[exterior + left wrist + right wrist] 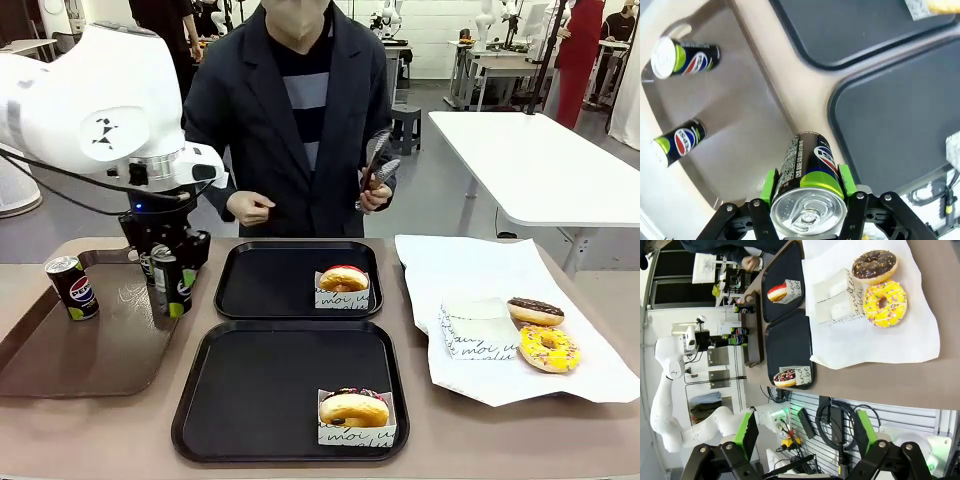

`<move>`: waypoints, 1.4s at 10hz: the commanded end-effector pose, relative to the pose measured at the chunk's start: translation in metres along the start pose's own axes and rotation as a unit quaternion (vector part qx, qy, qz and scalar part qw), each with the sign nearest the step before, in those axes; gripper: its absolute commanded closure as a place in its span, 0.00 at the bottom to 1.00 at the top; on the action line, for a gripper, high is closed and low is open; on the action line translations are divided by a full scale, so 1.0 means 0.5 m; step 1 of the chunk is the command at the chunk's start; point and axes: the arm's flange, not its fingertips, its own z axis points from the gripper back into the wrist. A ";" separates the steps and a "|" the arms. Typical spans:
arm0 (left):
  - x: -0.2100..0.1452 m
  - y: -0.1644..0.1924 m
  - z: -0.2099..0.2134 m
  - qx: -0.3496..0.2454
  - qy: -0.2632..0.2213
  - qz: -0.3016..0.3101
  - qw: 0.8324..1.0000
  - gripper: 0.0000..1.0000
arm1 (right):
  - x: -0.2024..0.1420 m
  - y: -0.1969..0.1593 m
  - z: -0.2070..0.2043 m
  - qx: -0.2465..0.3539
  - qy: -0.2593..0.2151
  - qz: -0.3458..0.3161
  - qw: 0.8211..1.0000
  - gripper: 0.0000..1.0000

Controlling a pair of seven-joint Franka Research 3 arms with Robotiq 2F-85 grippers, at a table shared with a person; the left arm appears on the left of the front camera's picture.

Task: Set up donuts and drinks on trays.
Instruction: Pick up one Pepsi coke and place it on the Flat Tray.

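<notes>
My left gripper [172,285] is shut on a black Pepsi can [809,172], held upright over the right part of the brown tray [90,350]; its green pads [771,184] press both sides. Another can [72,287] stands on that tray, and the left wrist view shows two cans [685,57] [677,142] there. The far black tray [270,285] carries a pink donut [343,281] in a sleeve. The near black tray [260,390] carries a sleeved donut [353,409]. My right gripper [805,440] is open, off the table's side.
White paper [450,265] on the right holds a chocolate donut [535,312], a yellow sprinkled donut [548,348] and empty sleeves [478,328]. A person stands at the far side holding tongs [378,160] in one hand.
</notes>
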 end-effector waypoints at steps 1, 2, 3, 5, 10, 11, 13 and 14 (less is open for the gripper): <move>0.064 -0.007 -0.012 0.001 -0.026 0.029 0.999 0.42 | 0.001 0.000 0.000 0.008 -0.003 0.009 1.000 0.00; 0.099 -0.009 -0.027 0.000 -0.025 0.055 0.998 0.42 | 0.001 0.000 0.000 0.008 -0.003 0.009 1.000 0.00; 0.133 -0.013 -0.046 -0.004 -0.026 0.073 0.997 0.42 | 0.001 0.000 0.000 0.008 -0.003 0.009 1.000 0.00; 0.185 -0.015 -0.083 -0.019 -0.035 0.093 0.995 0.42 | 0.001 0.000 0.000 0.008 -0.003 0.009 1.000 0.00; 0.240 -0.027 -0.148 -0.050 -0.072 0.107 0.990 0.42 | 0.001 0.000 0.000 0.008 -0.003 0.009 1.000 0.00; 0.242 -0.033 -0.159 -0.049 -0.071 0.103 0.991 0.42 | 0.001 0.000 0.000 0.008 -0.003 0.009 1.000 0.00; 0.235 -0.040 -0.161 -0.044 -0.070 0.091 0.992 0.00 | 0.001 0.000 0.000 0.008 -0.003 0.009 1.000 0.00; 0.230 -0.042 -0.156 -0.044 -0.071 0.089 0.993 0.00 | 0.001 0.000 0.000 0.008 -0.003 0.009 1.000 0.00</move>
